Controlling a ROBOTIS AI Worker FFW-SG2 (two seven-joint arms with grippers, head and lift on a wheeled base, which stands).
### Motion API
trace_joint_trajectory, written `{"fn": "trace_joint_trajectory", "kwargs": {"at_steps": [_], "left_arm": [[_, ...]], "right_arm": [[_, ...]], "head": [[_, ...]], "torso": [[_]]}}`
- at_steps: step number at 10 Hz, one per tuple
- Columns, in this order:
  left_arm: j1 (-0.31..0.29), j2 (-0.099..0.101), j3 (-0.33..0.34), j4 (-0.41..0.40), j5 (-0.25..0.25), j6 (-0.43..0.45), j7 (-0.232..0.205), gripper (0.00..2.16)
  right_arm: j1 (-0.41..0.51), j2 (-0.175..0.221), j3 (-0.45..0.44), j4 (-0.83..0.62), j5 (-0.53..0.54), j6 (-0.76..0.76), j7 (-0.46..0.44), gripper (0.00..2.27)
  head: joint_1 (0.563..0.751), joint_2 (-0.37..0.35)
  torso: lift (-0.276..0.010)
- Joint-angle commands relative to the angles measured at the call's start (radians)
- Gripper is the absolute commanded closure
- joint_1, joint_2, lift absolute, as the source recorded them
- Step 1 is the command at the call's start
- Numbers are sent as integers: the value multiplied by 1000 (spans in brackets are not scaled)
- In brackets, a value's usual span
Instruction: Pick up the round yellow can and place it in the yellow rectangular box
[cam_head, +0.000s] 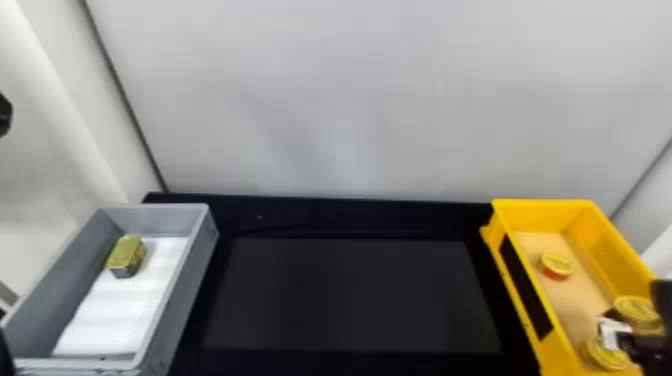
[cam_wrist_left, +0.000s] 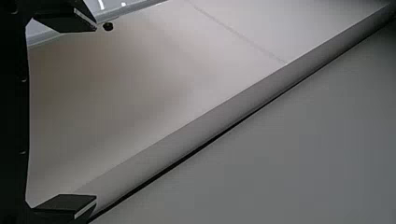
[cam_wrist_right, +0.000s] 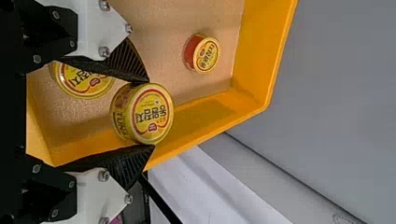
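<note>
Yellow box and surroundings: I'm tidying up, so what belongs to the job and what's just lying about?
Job:
- round yellow can, between the right gripper's fingers
- yellow box

Lying about:
- red-sided can
- another round can
- gold tin in the grey box

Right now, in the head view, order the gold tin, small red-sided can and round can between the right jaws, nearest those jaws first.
1. Round can: between the jaws.
2. Small can: yellow box, farther forward.
3. Gold tin: gray box, far left.

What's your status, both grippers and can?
Right gripper: round yellow can between fingers, at yellow box. Left gripper: open, empty. Two other cans in box.
</note>
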Motion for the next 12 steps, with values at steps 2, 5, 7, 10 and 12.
{"fn": "trace_joint_trajectory", "kwargs": {"at_steps": [2,5,7,10,12], "left_arm": [[2,-3,0,-3,0,2,0,-2],[2,-3,0,-3,0,2,0,-2],[2,-3,3,-5,0,2,0,-2],[1,-3,3,-3,0,0,1,-2],[1,-3,2,-3,0,0,1,-2]], "right_arm": [[0,0,-9,-6,0,7,4,234],[0,-2,-11,-6,2,-1,19,65],[-3,-2,-15,-15,2,-10,19,65],[-8,-3,-81,-107,48,-2,21,64],[-37,-5,-118,-190,129,42,68,64]], "head": [[686,14],[686,14],[686,14],[686,14],[686,14]], "torso": [[-56],[-56],[-56],[-56],[-56]]}}
